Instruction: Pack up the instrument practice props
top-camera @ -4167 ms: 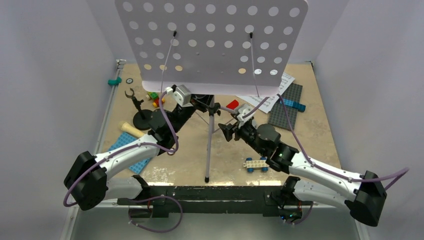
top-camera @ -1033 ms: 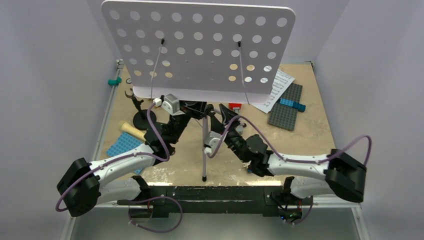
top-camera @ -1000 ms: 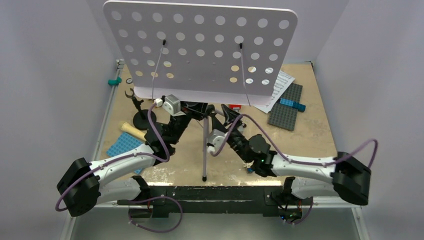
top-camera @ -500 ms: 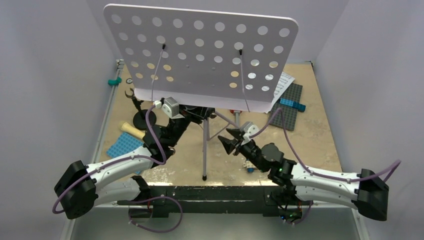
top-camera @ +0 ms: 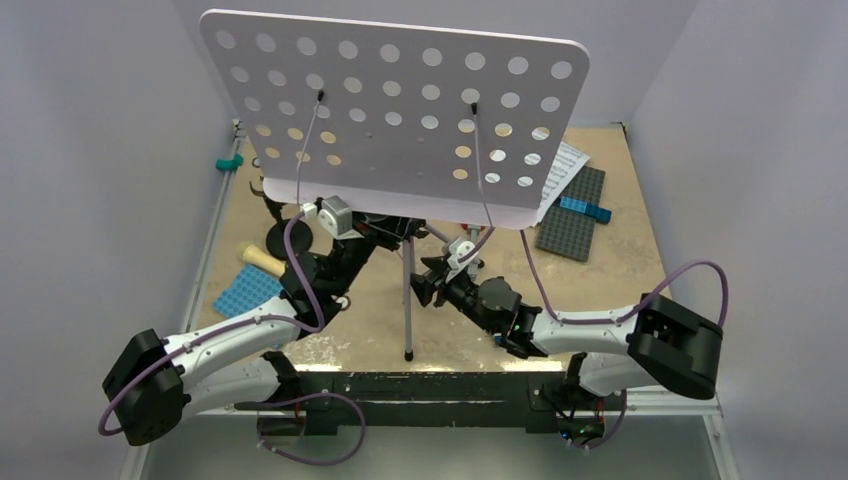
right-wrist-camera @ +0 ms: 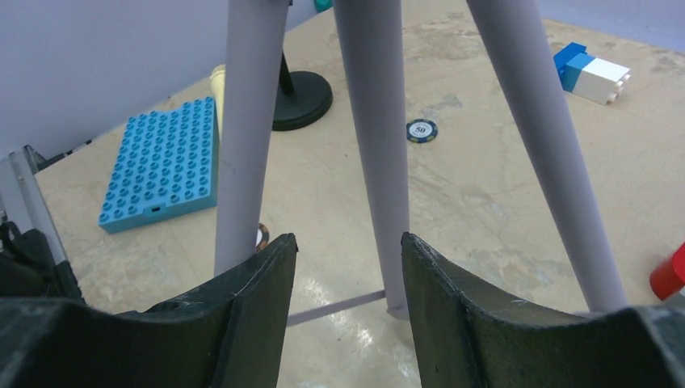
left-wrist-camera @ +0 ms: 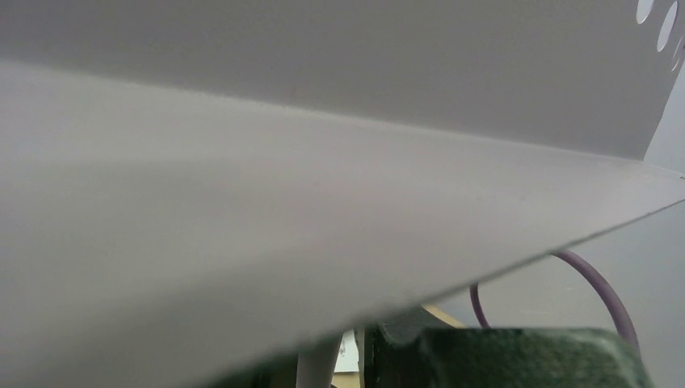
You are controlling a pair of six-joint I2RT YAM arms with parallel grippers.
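Arms: two, bolted at the near edge, both angled in toward the stand's middle.
Right arm (top-camera: 590, 335): elbow folded low, wrist well above the desk (top-camera: 620, 270). Its jaws are parted and grip nothing, with the middle tripod leg straight ahead of the gap.
Tripod legs (right-wrist-camera: 373, 153): three, thin, lilac.
Left arm (top-camera: 240, 325): stretched forward and up, jaws tucked beneath the tray. I cannot tell whether they grip.
Music stand (top-camera: 400, 110): one, mid-desk, perforated tray tilted over both wrists.
Left side: one blue baseplate (top-camera: 245, 290), one cream microphone (top-camera: 262, 259), one black mic stand (top-camera: 278, 240), close together.
Far right: one grey baseplate (top-camera: 572, 222) carrying a blue brick (top-camera: 584, 207). Sheet-music pages (top-camera: 558, 170) lie just beside it, partly under the tray.
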